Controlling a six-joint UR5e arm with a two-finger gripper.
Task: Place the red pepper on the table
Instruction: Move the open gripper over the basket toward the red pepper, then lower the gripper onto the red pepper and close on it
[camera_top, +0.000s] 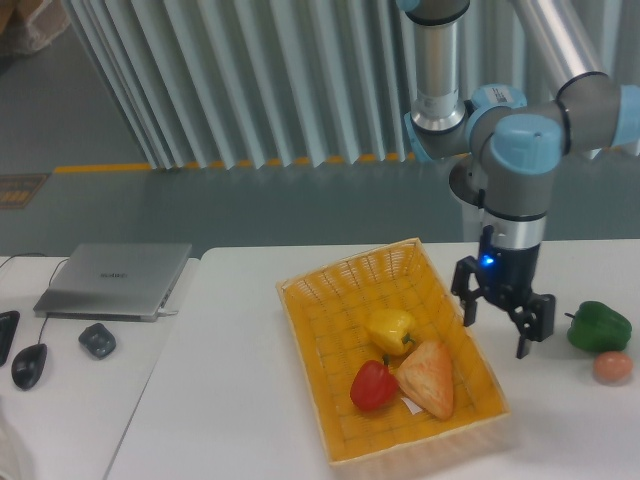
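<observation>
The red pepper lies in the yellow woven basket, at its front middle, touching a bread-like wedge. A yellow pepper lies just behind it. My gripper hangs open and empty above the basket's right rim, to the right of and above the red pepper. The white table surrounds the basket.
A green pepper and a small pinkish-orange fruit lie on the table at the far right. A laptop, a dark mouse and a small grey object are on the left table.
</observation>
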